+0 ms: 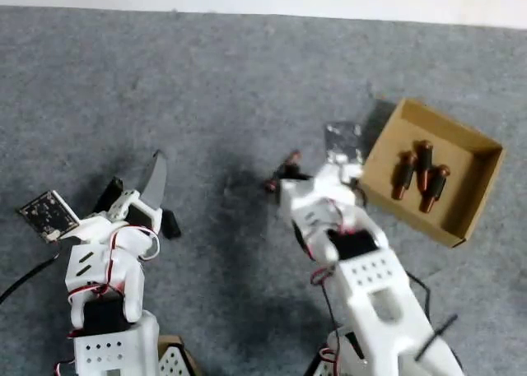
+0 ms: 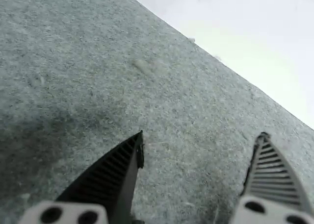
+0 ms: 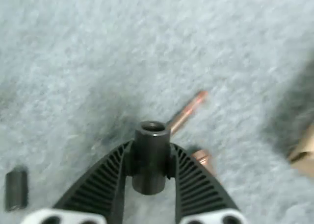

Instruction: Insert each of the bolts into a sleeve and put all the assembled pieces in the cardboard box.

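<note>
Table cover [image 1: 206, 80] of rough grey felt-like cloth; sleeve [image 3: 151, 155] smooth, matt black; bolt [image 3: 186, 111] of shiny copper-toned metal; cardboard box [image 1: 465, 174] of plain matt brown card.

White plastic left arm [image 1: 107, 269] and right arm [image 1: 366, 281]; black, ribbed, pointed fingers [image 2: 110, 177]; red cables [image 1: 316, 276] loop at joints; perforated housings toward 6 o'clock.

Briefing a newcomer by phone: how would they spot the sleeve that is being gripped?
Find the cardboard box on the grey carpet; the arm beside it is the right one. Its end effector pinches a short black sleeve. Unlike the loose sleeve lying flat, it sits between the fingers, empty bore showing.
</note>
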Available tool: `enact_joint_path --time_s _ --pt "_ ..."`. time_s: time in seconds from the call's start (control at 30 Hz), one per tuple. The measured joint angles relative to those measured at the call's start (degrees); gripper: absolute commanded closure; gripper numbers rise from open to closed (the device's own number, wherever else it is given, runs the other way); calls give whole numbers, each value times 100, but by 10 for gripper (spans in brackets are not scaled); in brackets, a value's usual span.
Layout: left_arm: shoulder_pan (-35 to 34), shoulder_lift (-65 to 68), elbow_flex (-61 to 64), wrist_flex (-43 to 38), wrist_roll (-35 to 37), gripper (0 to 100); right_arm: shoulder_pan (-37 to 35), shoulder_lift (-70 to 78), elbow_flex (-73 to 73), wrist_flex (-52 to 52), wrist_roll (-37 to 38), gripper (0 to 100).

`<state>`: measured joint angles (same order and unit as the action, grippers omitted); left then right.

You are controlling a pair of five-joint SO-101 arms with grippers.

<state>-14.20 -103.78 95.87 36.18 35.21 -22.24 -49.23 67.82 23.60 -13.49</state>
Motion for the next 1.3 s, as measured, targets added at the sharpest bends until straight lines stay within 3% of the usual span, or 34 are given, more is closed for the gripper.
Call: enact_joint_path --time_s 0.23,0.37,0.5,0.63,0.8,0.97,1.3 --pt "0 0 -44 193 -158 671 782 -1864 1389 -360 70 993" --pt "0 0 -457 1152 -1240 681 1266 -2848 2136 -369 70 993" --pt "70 0 -976 1837 -2971 747 1582 -3851 2673 -334 70 993" --pt "747 0 -1327 1837 -3341 746 1644 -4870 2778 290 70 993" --pt "2224 334 -1565 1785 -3560 733 1644 -5433 2769 791 70 993" --pt "3024 2251 -2479 1521 -4000 733 1644 -5442 2769 818 70 993" --pt "3815 8387 -6382 1451 -4079 733 1644 -5477 2760 818 70 993"
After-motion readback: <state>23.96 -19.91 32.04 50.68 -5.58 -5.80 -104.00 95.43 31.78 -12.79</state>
